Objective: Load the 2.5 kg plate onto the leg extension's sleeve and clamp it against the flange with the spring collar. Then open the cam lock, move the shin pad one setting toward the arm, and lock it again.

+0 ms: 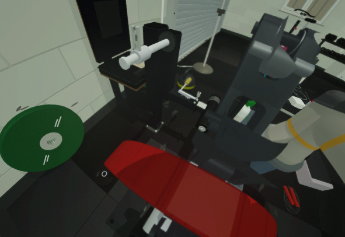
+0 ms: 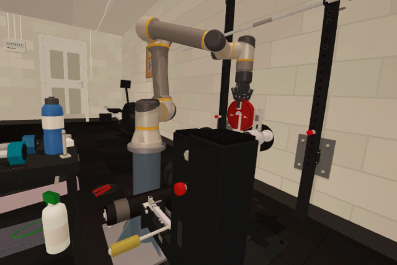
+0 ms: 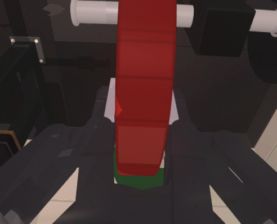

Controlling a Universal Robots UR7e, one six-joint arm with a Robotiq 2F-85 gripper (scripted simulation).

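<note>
The red plate (image 2: 240, 114) hangs upright at the white peg (image 2: 261, 135) of the storage stand, its slot pointing down; I cannot tell whether they touch. I hold the plate by its top rim in my closed gripper (image 2: 241, 99), and the wrist camera shows the plate (image 3: 144, 93) edge-on with the peg (image 3: 99, 12) crossing behind it. The sleeve (image 1: 144, 52) juts from the black post towards its flange (image 1: 167, 42). The spring collar (image 1: 135, 36) stands on the black stand behind it. The shin pad (image 2: 134, 207) and yellow cam-lock handle (image 2: 124, 245) sit low on the machine.
Behind the work runs a block wall with a black rack upright (image 2: 317, 95). A green plate (image 1: 41, 137) hangs on the wall left of the sleeve. A cart with a blue bottle (image 2: 52, 125) and a white spray bottle (image 2: 55, 223) stands to the far left.
</note>
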